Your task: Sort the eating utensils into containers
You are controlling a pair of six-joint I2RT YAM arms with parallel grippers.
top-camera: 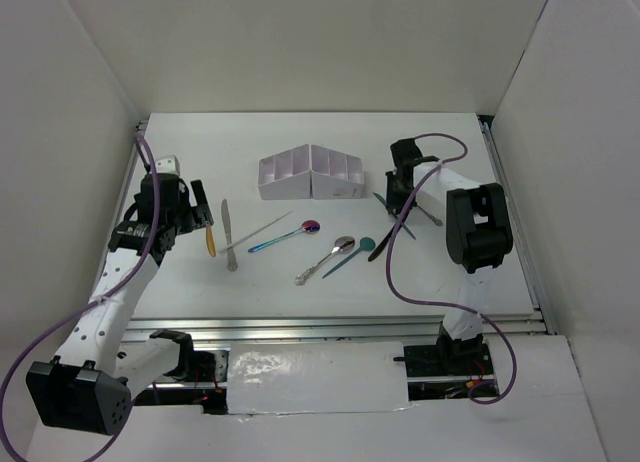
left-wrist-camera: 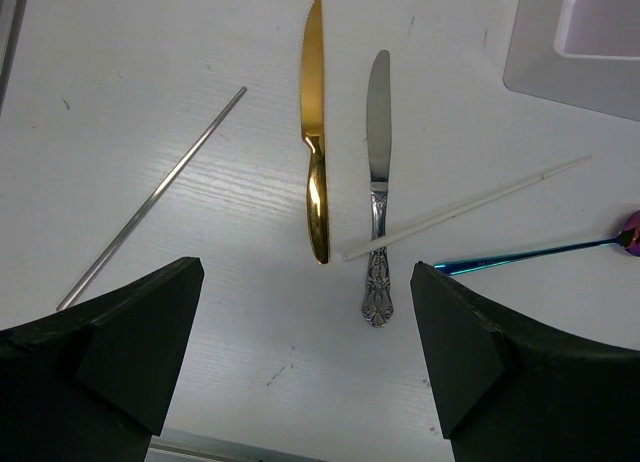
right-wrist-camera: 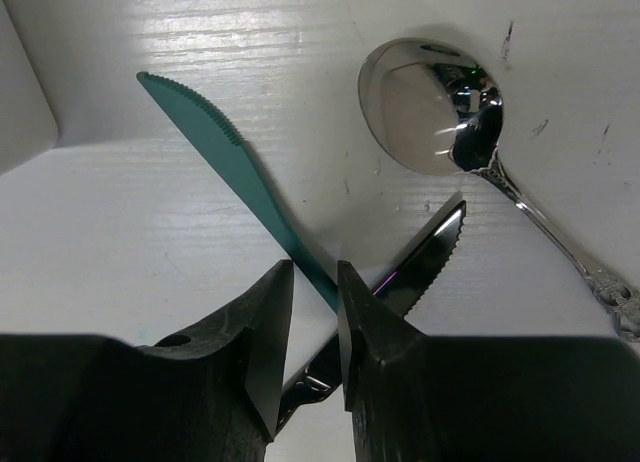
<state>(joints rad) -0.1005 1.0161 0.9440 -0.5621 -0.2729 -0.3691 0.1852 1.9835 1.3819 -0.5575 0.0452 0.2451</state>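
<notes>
Cutlery lies spread on the white table (top-camera: 300, 294), with the right gripper low over it and the left well above.
Nearest the arm bases in the top view, an ornate silver spoon (top-camera: 325, 260) and a teal spoon (top-camera: 350, 255) lie side by side. At their 9 o'clock are an iridescent purple-blue spoon (top-camera: 285, 237), a white stick (left-wrist-camera: 460, 207) crossing a silver knife (left-wrist-camera: 376, 172), and a gold knife (left-wrist-camera: 314, 142). The left gripper (left-wrist-camera: 305, 352) hangs over these, jaws spread wide and empty. Only its wrist view shows a thin silver rod (left-wrist-camera: 150, 197) at the gold knife's 9 o'clock. The right gripper (right-wrist-camera: 315, 327) has its jaws at a narrow slot astride a teal serrated knife (right-wrist-camera: 230, 172) lying over a black serrated knife (right-wrist-camera: 425, 267); whether they pinch it, I cannot tell. Farthest stands the white divided organizer box (top-camera: 310, 174), at the right gripper's 10 o'clock.
</notes>
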